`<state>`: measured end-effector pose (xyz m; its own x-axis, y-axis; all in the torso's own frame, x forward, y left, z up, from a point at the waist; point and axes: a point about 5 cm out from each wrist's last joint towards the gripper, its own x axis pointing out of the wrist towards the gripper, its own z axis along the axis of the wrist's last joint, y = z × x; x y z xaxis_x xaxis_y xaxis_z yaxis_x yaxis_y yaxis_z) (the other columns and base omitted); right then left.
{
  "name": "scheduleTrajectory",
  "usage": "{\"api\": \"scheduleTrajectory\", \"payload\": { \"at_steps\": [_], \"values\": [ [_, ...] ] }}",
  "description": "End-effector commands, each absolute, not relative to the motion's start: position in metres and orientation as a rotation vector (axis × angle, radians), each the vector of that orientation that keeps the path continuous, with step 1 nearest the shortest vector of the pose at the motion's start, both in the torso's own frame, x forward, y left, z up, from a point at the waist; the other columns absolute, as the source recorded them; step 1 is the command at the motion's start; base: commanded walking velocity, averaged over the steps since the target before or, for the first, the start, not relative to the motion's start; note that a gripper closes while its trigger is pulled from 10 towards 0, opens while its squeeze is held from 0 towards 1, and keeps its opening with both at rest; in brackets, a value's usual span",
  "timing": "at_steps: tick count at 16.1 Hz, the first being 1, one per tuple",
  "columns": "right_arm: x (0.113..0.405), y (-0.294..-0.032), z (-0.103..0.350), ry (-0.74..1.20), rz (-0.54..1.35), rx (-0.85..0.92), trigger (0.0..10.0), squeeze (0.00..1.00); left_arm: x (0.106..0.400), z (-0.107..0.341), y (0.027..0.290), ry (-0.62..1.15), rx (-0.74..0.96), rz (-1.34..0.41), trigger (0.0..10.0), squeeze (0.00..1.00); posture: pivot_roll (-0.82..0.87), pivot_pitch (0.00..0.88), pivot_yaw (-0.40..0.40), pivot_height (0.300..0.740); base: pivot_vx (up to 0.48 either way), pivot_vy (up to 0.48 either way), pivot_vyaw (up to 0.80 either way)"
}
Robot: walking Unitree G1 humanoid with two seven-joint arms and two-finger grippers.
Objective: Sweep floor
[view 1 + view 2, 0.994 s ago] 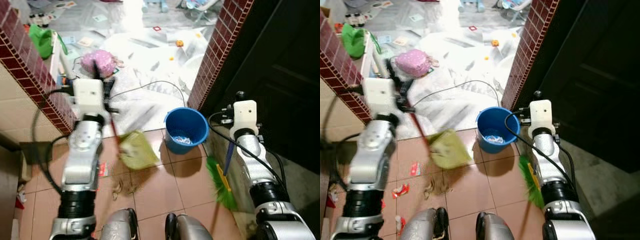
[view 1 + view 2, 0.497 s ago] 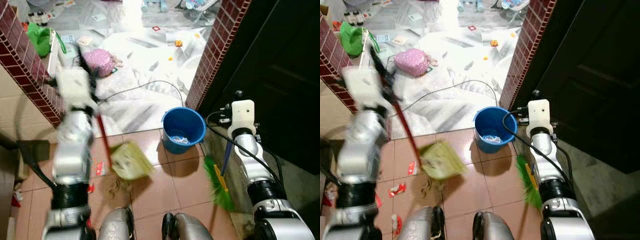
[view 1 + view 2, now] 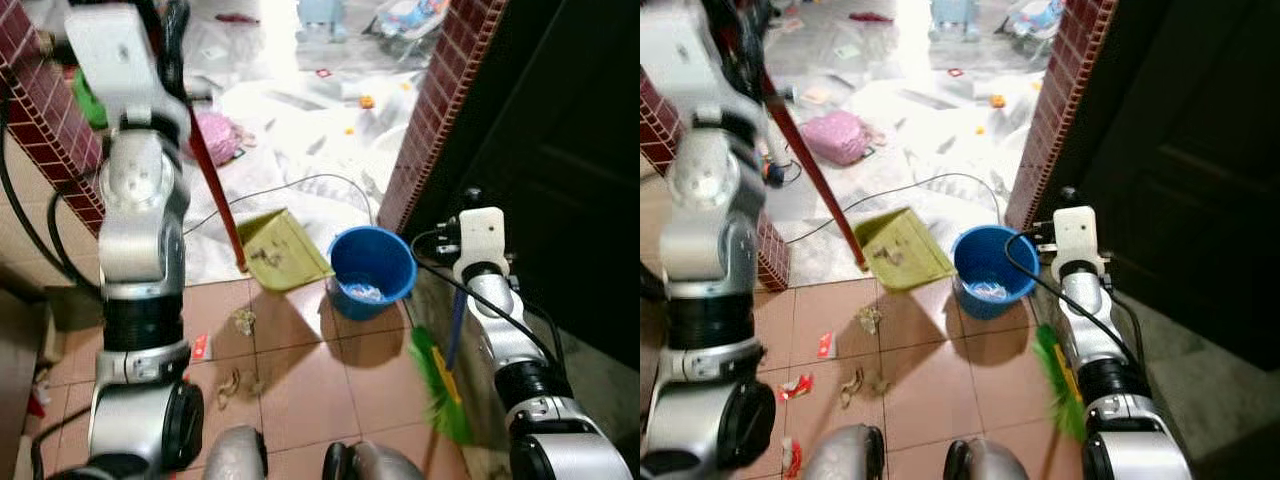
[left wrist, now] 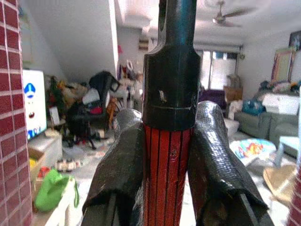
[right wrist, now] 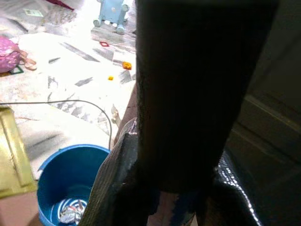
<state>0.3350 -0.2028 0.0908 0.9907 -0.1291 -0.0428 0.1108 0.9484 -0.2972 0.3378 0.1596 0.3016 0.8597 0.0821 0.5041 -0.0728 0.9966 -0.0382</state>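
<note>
Our left gripper (image 4: 167,155) is raised high at far left, its fingers (image 4: 120,160) clamped tight on the red handle (image 3: 215,190) of the yellow dustpan (image 3: 283,250), which hangs tilted with scraps in it just left of the blue bucket (image 3: 372,265). Our right gripper (image 5: 174,188) is closed around the broom handle (image 3: 455,315), the green broom (image 3: 440,385) resting on the tiles at right. Litter (image 3: 243,322) lies on the near floor (image 3: 310,360).

Dustpan (image 3: 282,250) just left of bucket (image 3: 371,264), broom (image 3: 441,383) to its right, scraps (image 3: 243,321) before dustpan
</note>
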Motion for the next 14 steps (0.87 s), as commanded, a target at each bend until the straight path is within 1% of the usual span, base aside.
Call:
{"api": "scheduleTrajectory", "payload": {
  "at_steps": [1, 6, 13, 14],
  "values": [
    [0.333, -0.207, 0.085, 0.094, -0.133, -0.327, 10.0, 0.0, 0.333, 0.319, 0.163, -0.616, -0.038, 0.102, 10.0, 0.0, -0.01, 0.09, -0.048, 0.74, 0.304, 0.0, 0.0],
    [0.333, -0.207, 0.083, 0.097, -0.131, -0.326, 10.0, 0.0, 0.333, 0.328, 0.162, -0.646, -0.038, 0.096, 10.0, 0.0, -0.01, 0.09, -0.046, 0.74, 0.312, 0.0, 0.0],
    [0.334, -0.206, 0.083, 0.096, -0.126, -0.323, 10.0, 0.0, 0.335, 0.322, 0.15, -0.623, -0.05, 0.057, 10.0, 0.0, -0.01, 0.092, -0.047, 0.74, 0.372, -0.29, 0.0],
    [0.334, -0.206, 0.082, 0.098, -0.125, -0.322, 10.0, 0.0, 0.336, 0.32, 0.147, -0.62, -0.049, 0.033, 10.0, 0.0, -0.01, 0.092, -0.047, 0.74, 0.281, 0.0, 0.0]
  ]
}}
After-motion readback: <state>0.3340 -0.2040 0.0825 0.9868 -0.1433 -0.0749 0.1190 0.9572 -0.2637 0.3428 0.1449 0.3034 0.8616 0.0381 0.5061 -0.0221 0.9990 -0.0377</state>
